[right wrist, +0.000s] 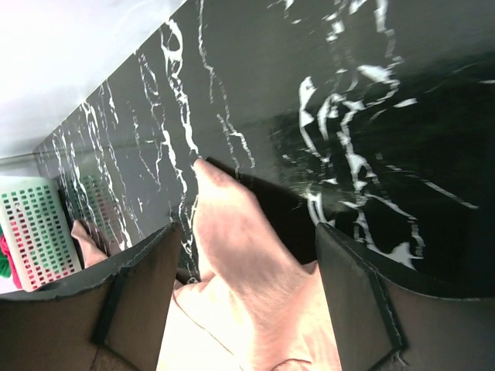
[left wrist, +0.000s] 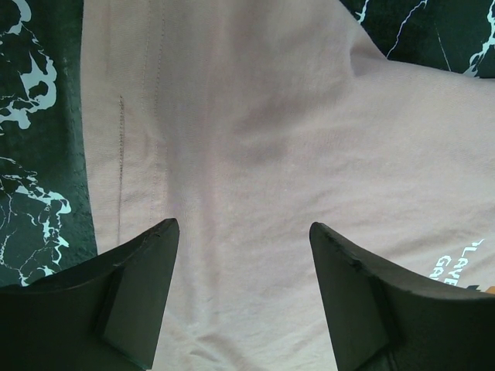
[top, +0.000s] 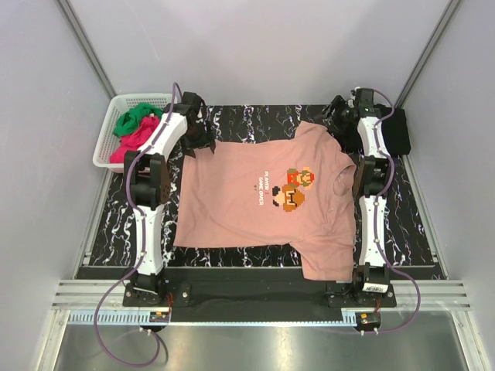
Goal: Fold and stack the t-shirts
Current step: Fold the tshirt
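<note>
The pink shirt (top: 255,201) lies flat and face up on the dark surface (top: 255,120), with its neck toward the right side. Both claws are wide open and hold nothing. The left claw (top: 197,135) hangs over the far corner of the shirt's bottom edge. Its own camera shows only smooth pink cloth between the fingers (left wrist: 116,309). The right claw (top: 339,114) is by the far sleeve (right wrist: 232,239), and the tip of that sleeve sits between its fingers.

What could go wrong? The left claw could land too far in from the edge and pinch a lump of cloth, so the fold bunches up. The right claw could catch just the thin tip of the sleeve, and the tip may slip out when lifted. If one claw pulls sooner than the other, the shirt could twist and fold crooked. The near sleeve (top: 329,263) lies close to the front edge and could drag off it. The basket (top: 104,147) with more shirts (top: 135,127) sits well to the left, out of the way.
</note>
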Robot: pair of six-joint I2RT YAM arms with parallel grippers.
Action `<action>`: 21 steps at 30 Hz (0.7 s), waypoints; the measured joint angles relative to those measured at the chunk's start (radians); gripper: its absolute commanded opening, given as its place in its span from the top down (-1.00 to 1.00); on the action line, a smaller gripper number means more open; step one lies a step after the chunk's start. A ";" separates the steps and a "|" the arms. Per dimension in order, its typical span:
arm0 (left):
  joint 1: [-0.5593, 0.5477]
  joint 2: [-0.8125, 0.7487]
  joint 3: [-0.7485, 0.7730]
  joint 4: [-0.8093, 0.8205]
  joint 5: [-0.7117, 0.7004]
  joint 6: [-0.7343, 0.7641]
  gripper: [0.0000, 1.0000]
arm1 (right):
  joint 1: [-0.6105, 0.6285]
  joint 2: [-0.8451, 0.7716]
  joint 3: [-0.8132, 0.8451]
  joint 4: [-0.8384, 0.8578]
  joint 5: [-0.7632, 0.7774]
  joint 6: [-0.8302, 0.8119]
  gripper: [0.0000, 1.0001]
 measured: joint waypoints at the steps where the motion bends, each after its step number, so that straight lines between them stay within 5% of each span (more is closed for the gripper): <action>1: 0.000 0.000 0.000 0.000 0.000 0.000 -0.44 | 0.003 0.000 0.000 0.000 -0.004 0.001 -0.54; 5: 0.000 0.000 0.000 0.000 0.000 0.000 -0.43 | 0.016 0.001 0.000 0.000 -0.027 0.001 -0.49; 10: -0.001 0.000 -0.001 0.001 0.000 0.000 -0.43 | 0.032 0.001 -0.002 0.000 -0.029 -0.002 -0.10; 18: -0.001 -0.003 -0.051 0.010 0.000 0.000 -0.43 | 0.037 0.001 -0.005 -0.006 -0.027 -0.014 0.97; 21: -0.001 -0.003 -0.059 0.011 -0.005 0.000 -0.43 | 0.037 0.001 -0.009 -0.014 -0.026 -0.015 1.00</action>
